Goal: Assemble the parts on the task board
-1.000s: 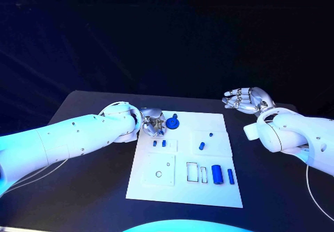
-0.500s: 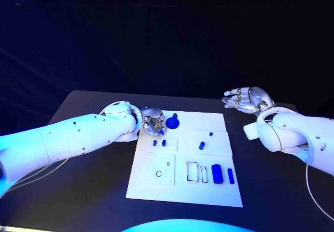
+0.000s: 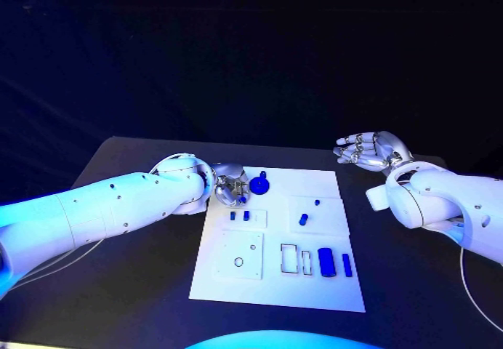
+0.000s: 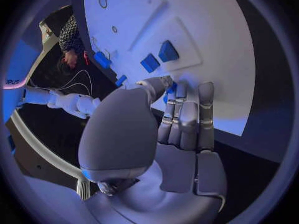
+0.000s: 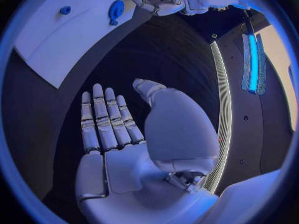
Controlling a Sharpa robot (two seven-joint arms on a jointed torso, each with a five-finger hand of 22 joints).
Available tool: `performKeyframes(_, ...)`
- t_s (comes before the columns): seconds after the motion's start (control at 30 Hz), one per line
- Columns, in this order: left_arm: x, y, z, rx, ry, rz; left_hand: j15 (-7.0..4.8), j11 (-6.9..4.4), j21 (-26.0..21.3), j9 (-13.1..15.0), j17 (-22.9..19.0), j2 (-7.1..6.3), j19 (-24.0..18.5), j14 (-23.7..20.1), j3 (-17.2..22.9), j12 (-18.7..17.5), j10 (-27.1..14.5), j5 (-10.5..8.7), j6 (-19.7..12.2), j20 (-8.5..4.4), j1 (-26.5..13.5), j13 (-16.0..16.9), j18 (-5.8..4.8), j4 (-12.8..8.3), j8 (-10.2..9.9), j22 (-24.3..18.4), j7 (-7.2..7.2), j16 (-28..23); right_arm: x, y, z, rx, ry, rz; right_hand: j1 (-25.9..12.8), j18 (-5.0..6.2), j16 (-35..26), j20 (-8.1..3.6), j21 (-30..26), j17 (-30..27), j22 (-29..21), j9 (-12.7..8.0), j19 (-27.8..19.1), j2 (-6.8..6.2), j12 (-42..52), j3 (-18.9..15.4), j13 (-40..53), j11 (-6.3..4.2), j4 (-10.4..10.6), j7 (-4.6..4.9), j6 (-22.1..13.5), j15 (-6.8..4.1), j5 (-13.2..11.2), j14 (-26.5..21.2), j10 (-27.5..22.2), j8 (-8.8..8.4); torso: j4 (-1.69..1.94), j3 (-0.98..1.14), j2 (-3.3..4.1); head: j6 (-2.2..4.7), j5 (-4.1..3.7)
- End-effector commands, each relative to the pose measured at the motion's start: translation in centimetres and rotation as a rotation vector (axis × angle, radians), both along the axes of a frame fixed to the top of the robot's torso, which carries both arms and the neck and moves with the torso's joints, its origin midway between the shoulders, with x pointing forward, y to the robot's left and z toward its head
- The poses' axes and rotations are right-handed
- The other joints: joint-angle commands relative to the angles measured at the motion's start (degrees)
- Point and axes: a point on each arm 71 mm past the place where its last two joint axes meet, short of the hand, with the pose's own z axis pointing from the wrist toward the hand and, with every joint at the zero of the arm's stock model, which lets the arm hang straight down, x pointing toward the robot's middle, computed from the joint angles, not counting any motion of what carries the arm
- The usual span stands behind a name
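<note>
Assembly appears early: several blue parts [image 3: 326, 262] lie loose on the task board [image 3: 281, 291] at mid-worktop, the left hand [image 3: 232, 186] pinches a small blue part [image 4: 169, 91] at its far edge, the right hand [image 3: 367, 151] waits open, empty.

Dim room under blue light; task board [image 3: 278, 240] glows bright; wrist views curve at edges.

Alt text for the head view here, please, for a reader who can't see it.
The robot's left hand works with curled fingers at the far left corner of the white task board, beside a round blue part. The right hand hangs open off the board's far right. More blue parts lie on the board.
</note>
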Motion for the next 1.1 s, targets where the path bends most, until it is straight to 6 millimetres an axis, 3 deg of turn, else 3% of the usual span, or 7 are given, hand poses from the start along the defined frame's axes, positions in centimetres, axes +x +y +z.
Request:
performKeyframes(0.03,-0.1,-0.1,-0.2,0.002,0.013,-0.003,0.04,0.22,-0.3,-0.1,-0.1,0.00,-0.4,-0.5,-0.1,-0.3,-0.1,-0.17,-0.5,-0.10,-0.6,0.1,0.48,-0.4,-0.4,0.0,0.07,-0.2,0.0,0.1,-0.1,-0.001,0.003,0.020,-0.2,0.31,-0.2,-0.02,0.2,-0.1,0.0,-0.1,-0.4,0.51,-0.1,0.1,-0.1,-0.11,-0.3,4.89,0.0,0.07,-0.1,0.1,-0.1,-0.08,0.03,-0.03,0.02,0.06,-0.03)
performKeyframes(0.57,0.0,0.2,-0.2,-0.002,0.009,0.010,0.50,0.69,-1.3,-0.6,-1.2,-1.10,-1.7,-1.3,-0.9,-0.2,-1.5,-0.18,-3.5,0.33,-1.8,1.0,0.75,-0.2,-3.2,-1.6,0.67,-0.2,0.0,0.1,-0.1,-0.002,0.005,0.020,-0.2,0.31,-0.3,-0.01,0.1,-0.1,-0.1,-0.1,-0.6,0.50,-0.1,0.1,-0.1,-0.10,-0.3,4.90,0.0,0.08,-0.1,0.2,-0.1,-0.10,0.04,-0.06,0.02,-0.01,-0.17)
performKeyframes(1.1,0.3,1.2,-0.3,0.013,0.011,0.042,0.66,0.83,-1.9,-1.1,-1.9,-1.13,-2.0,-1.9,-1.9,2.2,-3.8,-0.18,-6.1,0.54,-2.0,2.6,0.86,-0.1,-5.2,-2.3,0.65,-0.1,0.0,0.1,-0.3,-0.039,0.014,0.051,0.0,0.03,-1.4,0.05,-0.1,-0.8,-1.0,-0.4,-2.5,-0.10,-0.4,0.0,-0.1,0.14,-1.2,5.08,-0.2,0.50,-0.2,-1.0,-0.6,-0.21,0.01,-0.01,0.02,0.03,-0.14)
